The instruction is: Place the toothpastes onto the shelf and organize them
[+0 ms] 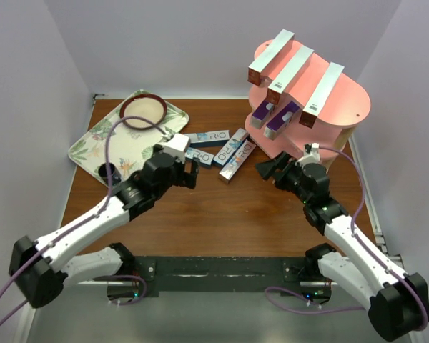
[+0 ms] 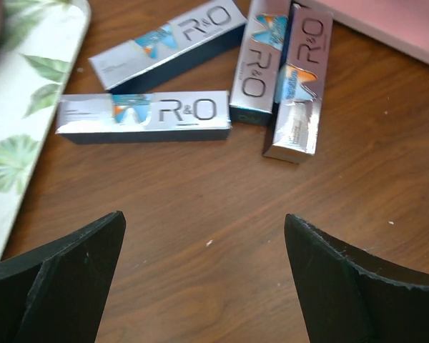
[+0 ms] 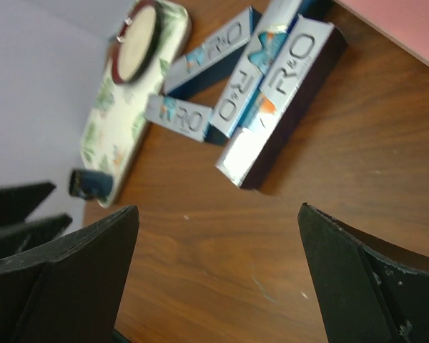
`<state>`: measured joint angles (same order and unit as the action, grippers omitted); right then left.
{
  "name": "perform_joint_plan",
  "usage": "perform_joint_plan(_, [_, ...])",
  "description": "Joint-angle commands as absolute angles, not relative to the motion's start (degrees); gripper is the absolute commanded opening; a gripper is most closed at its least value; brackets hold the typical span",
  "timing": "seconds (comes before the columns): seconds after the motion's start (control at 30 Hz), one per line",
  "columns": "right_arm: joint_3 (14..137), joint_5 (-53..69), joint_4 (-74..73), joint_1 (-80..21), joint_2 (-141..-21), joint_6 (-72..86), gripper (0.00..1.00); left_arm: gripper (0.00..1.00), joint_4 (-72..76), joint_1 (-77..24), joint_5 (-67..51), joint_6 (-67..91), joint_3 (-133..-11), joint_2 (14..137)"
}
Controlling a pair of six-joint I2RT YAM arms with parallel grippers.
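At the left of the overhead view sits the leaf-patterned tray [image 1: 93,143], which I leave alone. Just right of it my left end effector [image 1: 191,174] hangs over the counter [image 1: 222,214], released and carrying nothing; its wrist view shows both fingers [image 2: 71,279] spread wide with bare wood between them.

Ahead of it, in the middle of the frame, lie four loose toothpastes [image 1: 229,150], shiny silver-and-blue cartons printed "R&O". In the left wrist view the nearest carton [image 2: 146,113] lies crosswise, one more is angled above it, and two to the right lie lengthwise, touching side by side.

Right of the group, my right end effector [image 1: 269,169] also stands released and empty, pointing toward the same cluster.

At the upper right is the pink shelf [image 1: 343,107], with three cartons in a row on its top board and two purple ones on the tier below.

So I judge this to be the approach for the next pick, a little past halfway. The nearest carton runs across my left fingers' span, so I'd turn the wrist to close across its narrow width, then come down.
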<state>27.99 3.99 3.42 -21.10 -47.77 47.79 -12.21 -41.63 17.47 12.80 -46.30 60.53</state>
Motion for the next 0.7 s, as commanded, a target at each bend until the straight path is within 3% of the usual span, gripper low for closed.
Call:
perform_joint_plan(0.0, [24.8,6.9,-6.3,-21.4,-40.1,38.3,0.98,1.0,-12.0,-41.4,8.6,15.9,-54.0,71.3])
perform_joint_plan(0.2, [22.4,4.1,-10.5,-21.4,-30.2,36.7,0.98,1.0,-11.2,-43.2,4.7,17.9,-62.7,86.8])
perform_joint_plan(0.67, [21.8,2.3,-13.9,-21.3,-23.8,35.6,0.98,1.0,-20.7,-47.8,16.4,15.4,-83.8,112.4])
